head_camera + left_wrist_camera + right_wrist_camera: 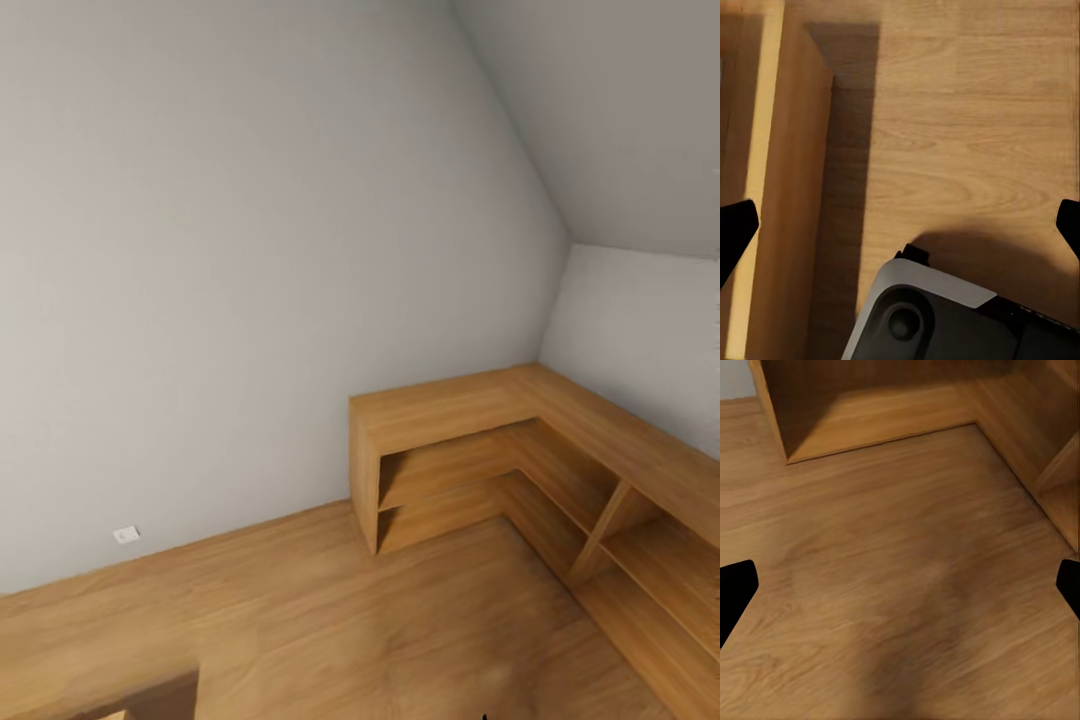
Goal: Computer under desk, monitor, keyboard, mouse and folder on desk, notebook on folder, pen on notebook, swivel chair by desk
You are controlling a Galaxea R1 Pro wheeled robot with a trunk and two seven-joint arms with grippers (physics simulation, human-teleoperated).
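Head camera is looking down into a room corner: pale grey wall (pixel 250 250), sloped ceiling, wooden floor (pixel 330 620), and a low L-shaped wooden shelf unit (pixel 520 450) running along both walls, its open compartments bare. A small white wall outlet (pixel 126 534) is sitting low on the wall near the floor; no writing is readable on it, and no brand or label is showing anywhere. None of the task's things are appearing here, no desk, monitor, keyboard, folder or chair, so the robot is judged to be travelling or turning to search, with the workspace lying elsewhere. Left gripper (pixel 900 225) is hanging spread wide with nothing between its fingertips, pointing down at the floor, with the robot's own grey-and-black base (pixel 937 315) below it and a wooden panel edge (pixel 791 187) beside. Right gripper (pixel 900 585) is likewise spread and holding nothing, facing the floor ahead of the shelf unit's lower bay. Both arms are seemingly being carried low and unloaded, a sensible posture for driving: nothing to drop, fingers ready. Next move probably calls for rotating the base away from this corner to find the desk.
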